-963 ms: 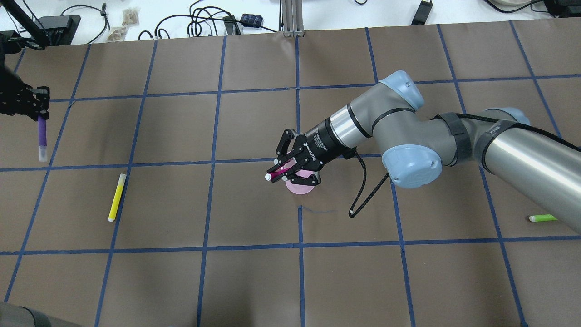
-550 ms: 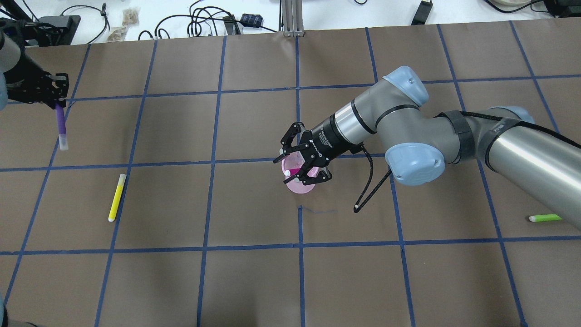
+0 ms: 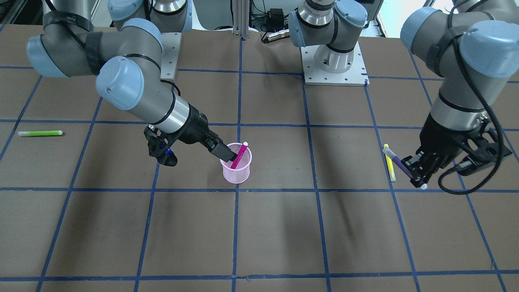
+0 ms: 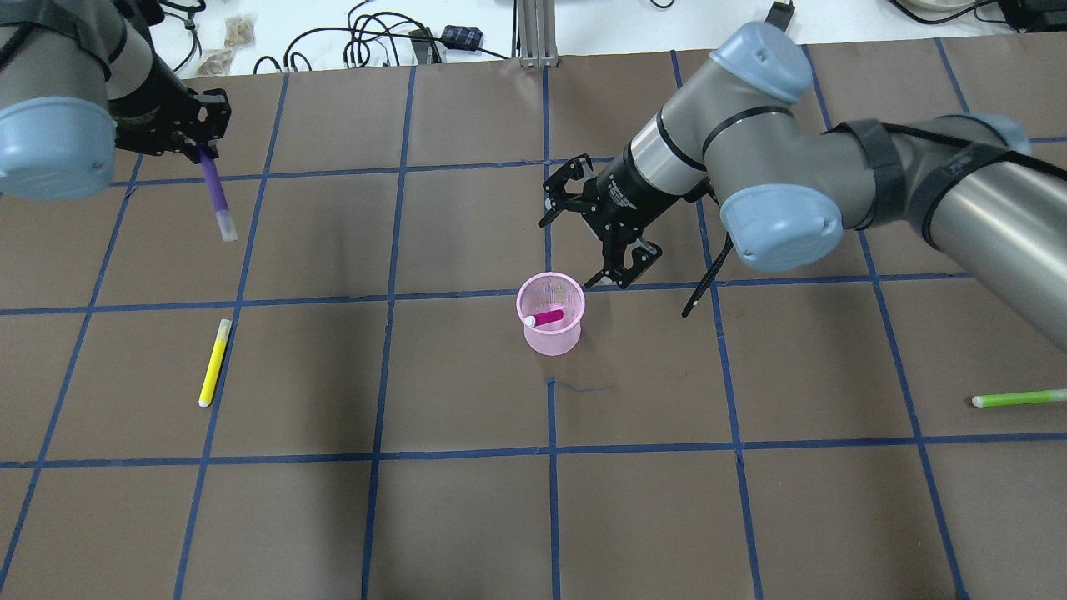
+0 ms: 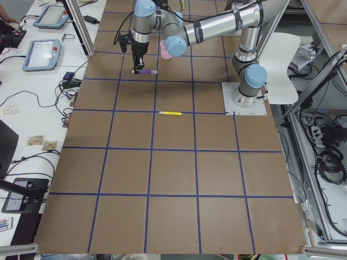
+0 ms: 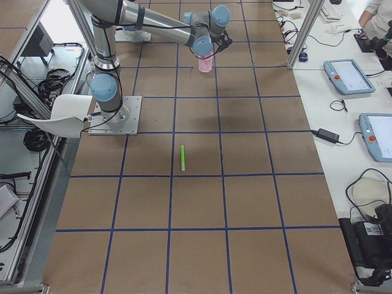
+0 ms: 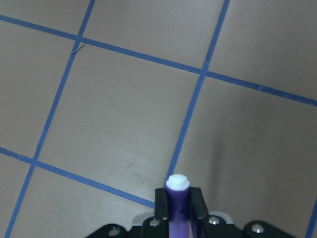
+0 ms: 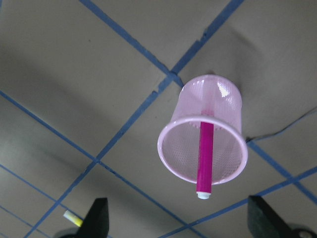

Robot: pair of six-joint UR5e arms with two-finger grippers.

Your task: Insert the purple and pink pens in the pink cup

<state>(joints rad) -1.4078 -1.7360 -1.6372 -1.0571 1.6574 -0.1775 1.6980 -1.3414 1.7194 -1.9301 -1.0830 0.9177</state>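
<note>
The pink mesh cup point(image 4: 550, 340) stands upright near the table's middle. The pink pen point(image 4: 548, 317) leans inside it with its white cap at the rim; it also shows in the right wrist view point(image 8: 205, 158) and in the front view point(image 3: 239, 156). My right gripper point(image 4: 568, 252) is open and empty, just behind and to the right of the cup point(image 8: 218, 96). My left gripper point(image 4: 200, 150) is shut on the purple pen point(image 4: 215, 192) and holds it above the far left of the table, about level, white cap toward the near side. The left wrist view shows the purple pen point(image 7: 177, 198) between the fingers.
A yellow pen point(image 4: 213, 362) lies on the table at the left, below the left gripper. A green pen point(image 4: 1009, 399) lies at the far right. Cables and small items lie on the white bench point(image 4: 333, 42) beyond the table's far edge.
My right gripper has let go of the pink pen into the cup, then pulled back up and away, still open. My left gripper has carried the purple pen rightward and farther away.
</note>
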